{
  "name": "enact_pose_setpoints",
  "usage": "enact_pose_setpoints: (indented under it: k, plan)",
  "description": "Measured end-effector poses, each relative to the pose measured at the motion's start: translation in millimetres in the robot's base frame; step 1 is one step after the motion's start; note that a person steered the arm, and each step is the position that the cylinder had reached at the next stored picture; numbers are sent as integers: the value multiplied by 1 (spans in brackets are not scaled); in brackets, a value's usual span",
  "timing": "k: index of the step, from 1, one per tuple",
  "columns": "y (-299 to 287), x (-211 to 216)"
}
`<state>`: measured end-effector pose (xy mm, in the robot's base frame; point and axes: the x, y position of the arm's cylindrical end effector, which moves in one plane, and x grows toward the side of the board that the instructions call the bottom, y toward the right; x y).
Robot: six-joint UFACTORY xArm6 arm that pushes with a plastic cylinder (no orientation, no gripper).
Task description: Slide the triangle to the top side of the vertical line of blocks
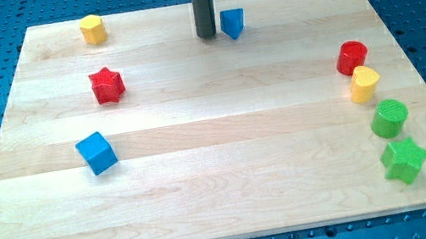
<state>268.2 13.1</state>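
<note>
A blue triangle block (233, 23) lies near the view's top, just right of centre. My tip (207, 35) stands close to its left side, a small gap apart. A vertical line of blocks runs down the view's right: a red cylinder (351, 56) at its top, a yellow rounded block (364, 83) under it, a green cylinder (389, 118), and a green star (405, 159) at the bottom. The triangle is well to the left of and above the red cylinder.
A yellow hexagon block (92, 29) sits at the view's top left. A red star (107, 85) lies below it. A blue cube (96, 152) lies at the left middle. The wooden board (222, 178) rests on a blue perforated table.
</note>
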Motion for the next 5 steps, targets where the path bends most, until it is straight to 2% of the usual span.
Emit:
enact_pose_setpoints:
  k: [1, 3, 4, 5]
  plan:
    - [27, -10]
    - [106, 77]
    - [92, 67]
    - [79, 39]
